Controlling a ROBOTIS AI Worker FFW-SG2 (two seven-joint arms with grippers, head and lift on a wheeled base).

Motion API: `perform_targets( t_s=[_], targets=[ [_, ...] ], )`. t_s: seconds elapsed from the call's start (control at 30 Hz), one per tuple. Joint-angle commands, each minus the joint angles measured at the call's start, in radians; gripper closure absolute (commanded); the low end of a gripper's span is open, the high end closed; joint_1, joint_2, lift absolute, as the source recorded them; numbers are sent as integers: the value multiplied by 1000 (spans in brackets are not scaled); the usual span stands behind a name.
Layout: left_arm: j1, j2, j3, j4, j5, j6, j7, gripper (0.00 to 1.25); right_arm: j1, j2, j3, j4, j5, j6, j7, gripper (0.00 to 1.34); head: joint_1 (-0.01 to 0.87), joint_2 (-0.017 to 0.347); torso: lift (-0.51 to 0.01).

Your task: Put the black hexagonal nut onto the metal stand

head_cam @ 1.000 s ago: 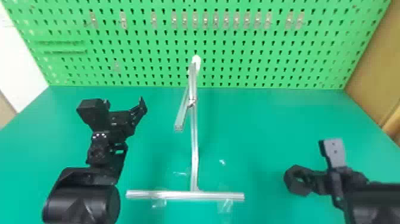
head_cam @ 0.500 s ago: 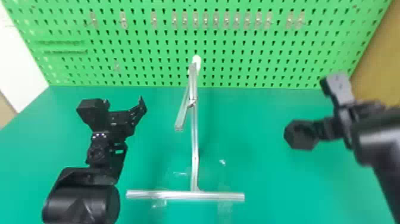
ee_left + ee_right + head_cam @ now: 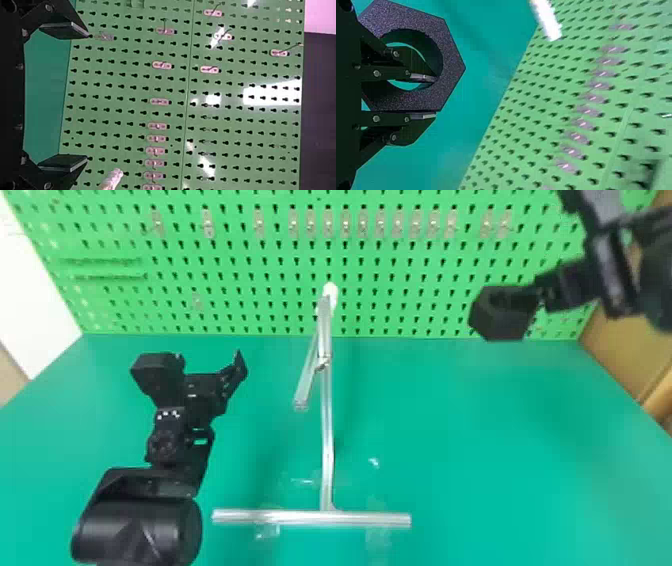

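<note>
At the upper right of the head view, my right gripper (image 3: pixel 542 292) holds the black hexagonal nut (image 3: pixel 500 322) up, to the right of the metal stand (image 3: pixel 327 430). In the right wrist view my right gripper (image 3: pixel 435 97) is shut on the wall of the nut (image 3: pixel 453 65), one finger inside its round hole and the other against its outer side. My left gripper (image 3: pixel 210 362) stays parked left of the stand with its fingers apart; the left wrist view shows the left gripper (image 3: pixel 87 97) open and holding nothing. The stand's white tip (image 3: pixel 113 180) is near that view's edge.
A green pegboard (image 3: pixel 260 305) with small metal hooks stands behind the green table (image 3: pixel 500 450). The stand's long foot bar (image 3: pixel 310 517) lies across the table's front middle, with clear tape around it. Brown panels (image 3: pixel 630 345) border the right side.
My right gripper has risen from low on the right to the upper right, in front of the pegboard, carrying the nut. The left arm and the stand have kept still.
</note>
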Motion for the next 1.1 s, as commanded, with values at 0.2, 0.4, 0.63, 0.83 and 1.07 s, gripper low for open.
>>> perform_targets(
  t_s=[0.2, 0.4, 0.63, 0.83, 1.07],
  targets=[
    [-4, 0, -6, 0, -11, 11, 0, 176, -195, 13, 66, 94, -207, -70, -1, 1049, 693, 81, -1],
    [-8, 0, -9, 0, -14, 14, 0, 176, -264, 65, 130, 201, -325, -131, -12, 1050, 693, 81, -1],
    [-6, 0, -9, 0, -16, 16, 0, 176, -290, 137, 153, 286, -391, -197, -52, 1052, 693, 81, -1],
    [-4, 2, -8, 0, -16, 16, 0, 176, -327, 172, 171, 338, -425, -219, -84, 1052, 693, 81, -1],
    [-11, 5, -12, 0, -19, 16, 0, 176, -382, 182, 243, 429, -559, -246, -115, 1052, 693, 81, -1]
  ],
)
